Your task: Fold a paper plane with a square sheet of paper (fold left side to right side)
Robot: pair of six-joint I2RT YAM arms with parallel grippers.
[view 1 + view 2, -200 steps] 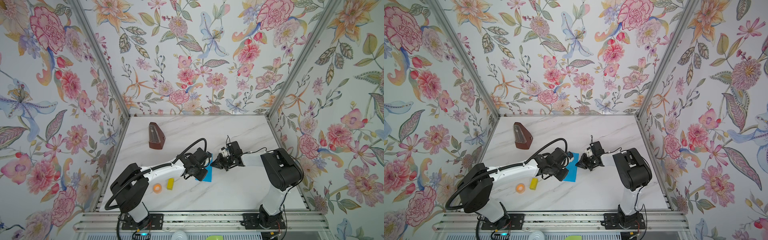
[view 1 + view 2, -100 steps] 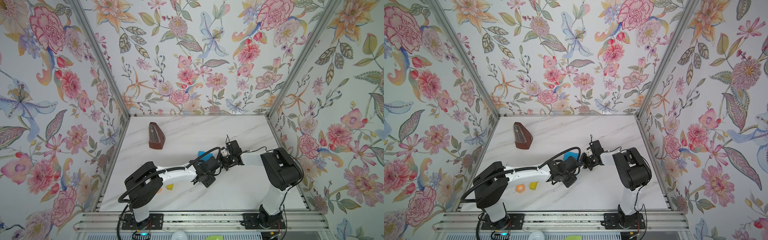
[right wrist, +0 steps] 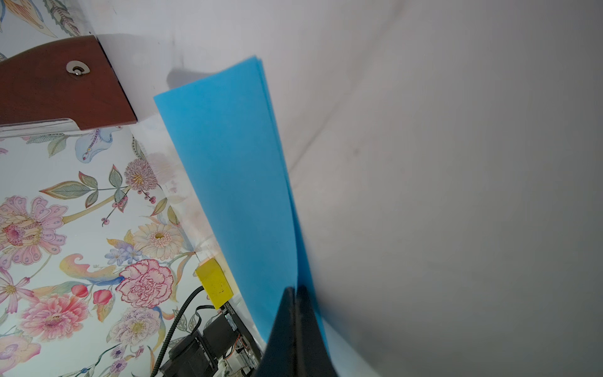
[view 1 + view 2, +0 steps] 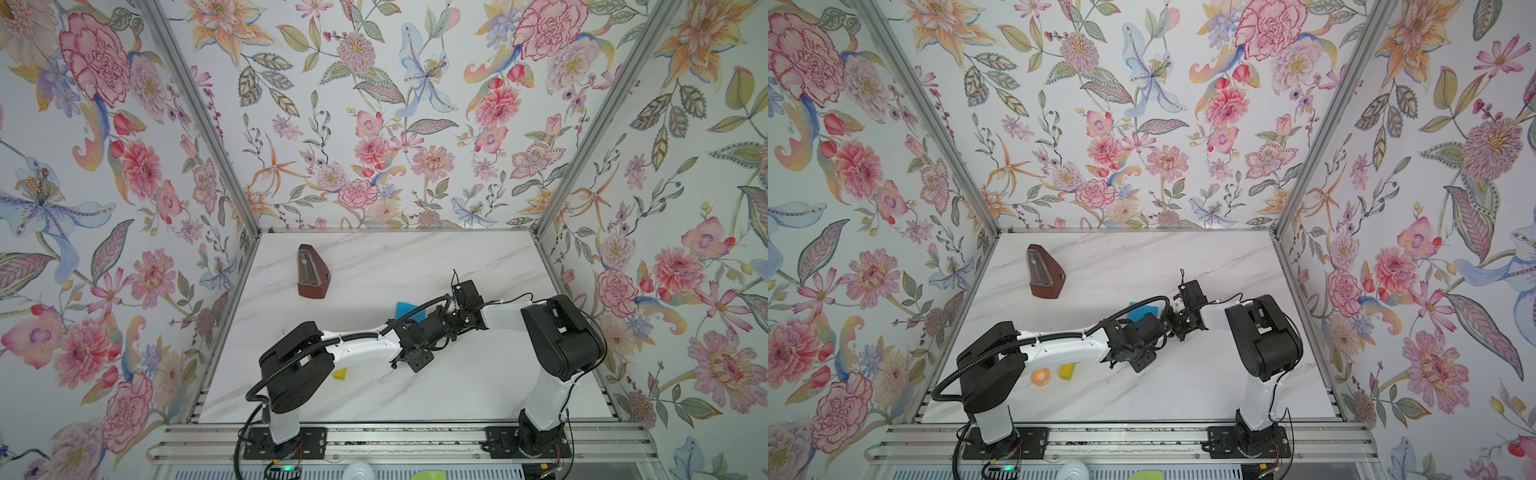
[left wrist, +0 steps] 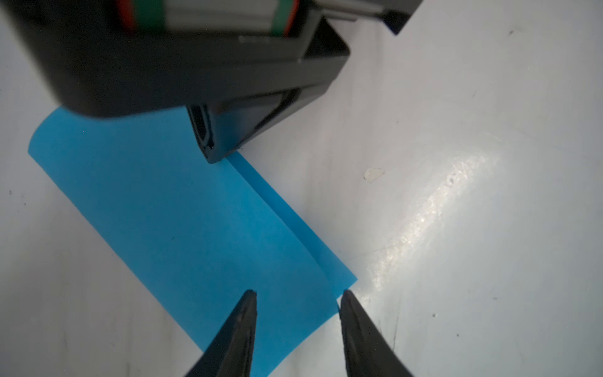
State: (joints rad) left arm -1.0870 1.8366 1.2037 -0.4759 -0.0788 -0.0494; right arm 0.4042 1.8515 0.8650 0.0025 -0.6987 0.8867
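Being pinned by the closed right gripper (image 5: 210, 153), the folded square sheet of paper (image 5: 182, 202) could be skewed if dragged by the parted left gripper (image 5: 297, 295).

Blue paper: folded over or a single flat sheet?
Folded. In the left wrist view the square sheet of paper shows an upper layer ending short of a lower strip.
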